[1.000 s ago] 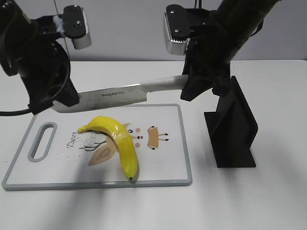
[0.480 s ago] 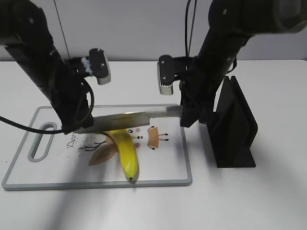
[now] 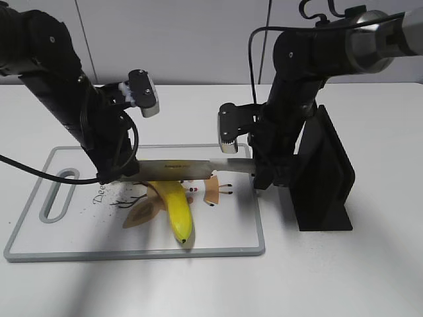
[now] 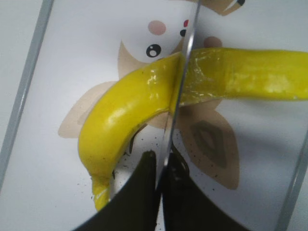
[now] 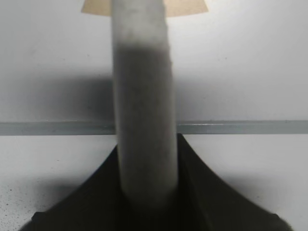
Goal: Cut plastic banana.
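Left gripper (image 4: 159,168) pinched tight on the knife's blade tip, right gripper (image 5: 144,192) clamped on its grey handle (image 5: 142,96). The knife (image 3: 182,169) lies level across the plastic banana (image 4: 192,86), edge pressing into its middle, on the cutting board (image 3: 59,228) beside the black stand (image 3: 324,178).

The white table (image 3: 344,277) carries two things directly. A white cutting board (image 3: 79,231) with a grey rim, a handle slot at its left end and a cartoon print lies flat at left. Just beside its right edge stands a black knife stand (image 3: 325,178), upright.
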